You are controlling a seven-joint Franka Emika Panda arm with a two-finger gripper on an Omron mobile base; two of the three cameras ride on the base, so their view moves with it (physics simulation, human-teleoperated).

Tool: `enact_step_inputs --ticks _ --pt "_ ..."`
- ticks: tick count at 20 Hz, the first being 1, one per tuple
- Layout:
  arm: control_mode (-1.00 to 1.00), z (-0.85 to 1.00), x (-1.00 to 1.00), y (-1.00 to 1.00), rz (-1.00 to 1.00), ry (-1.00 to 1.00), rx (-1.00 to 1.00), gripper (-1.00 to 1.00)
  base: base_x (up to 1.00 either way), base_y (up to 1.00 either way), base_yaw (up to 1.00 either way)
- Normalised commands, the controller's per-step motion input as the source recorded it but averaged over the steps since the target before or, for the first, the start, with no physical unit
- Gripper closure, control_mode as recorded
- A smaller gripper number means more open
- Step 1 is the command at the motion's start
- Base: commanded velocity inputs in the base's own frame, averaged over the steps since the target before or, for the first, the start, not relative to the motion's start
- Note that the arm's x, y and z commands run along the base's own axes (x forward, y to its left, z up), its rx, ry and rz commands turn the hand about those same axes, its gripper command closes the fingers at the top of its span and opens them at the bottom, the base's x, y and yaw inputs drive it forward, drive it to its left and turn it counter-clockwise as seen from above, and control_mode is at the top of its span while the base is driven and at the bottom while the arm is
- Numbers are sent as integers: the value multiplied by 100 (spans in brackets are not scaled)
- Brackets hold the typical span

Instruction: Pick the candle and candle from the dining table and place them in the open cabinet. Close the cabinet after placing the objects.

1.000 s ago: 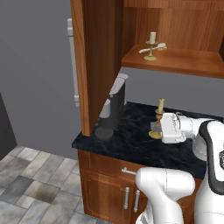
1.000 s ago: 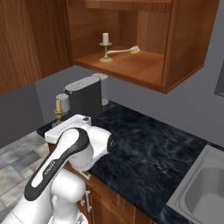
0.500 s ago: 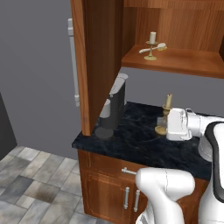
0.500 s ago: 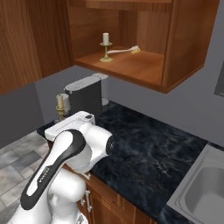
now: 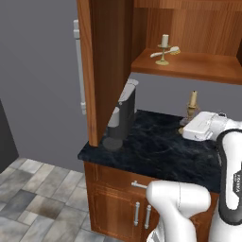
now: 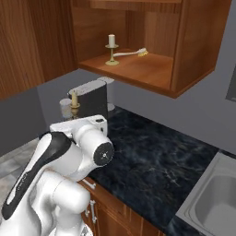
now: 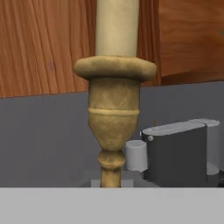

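A thin cream candle [image 5: 193, 100] on a brass stick stands upright in my gripper [image 5: 185, 127], which is shut on the stick's lower part just above the black counter [image 5: 156, 147]. From the right side the same candle [image 6: 73, 100] rises above my white hand, with the gripper [image 6: 73, 115] under it. Close up, the brass stem of the candle [image 7: 114, 113] runs down the middle of the hand view. A second candle [image 5: 164, 47] [image 6: 111, 46] stands on the shelf of the open cabinet [image 5: 198, 67] [image 6: 138, 70] above. The dining table is out of view.
The cabinet door [image 5: 101, 61] stands open to the left, with a long silver handle [image 5: 77, 66]. A dark coffee machine [image 5: 124, 113] [image 6: 92, 97] [image 7: 179, 151] sits on the counter below it. A brush [image 5: 171, 51] [image 6: 133, 53] lies on the shelf behind the candle. A sink [image 6: 216, 198] lies at the right.
My hand has lifted the held candle and carried it right, nearer the space under the cabinet shelf. The candle on the shelf has stayed put.
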Motion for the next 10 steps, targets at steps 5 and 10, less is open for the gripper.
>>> enact_step_inputs --ticks 5,10 --pt "-100 13 0 -6 -57 14 -3 100 0 0 0" --pt "-100 13 0 -17 -50 9 -5 100 0 0 0"
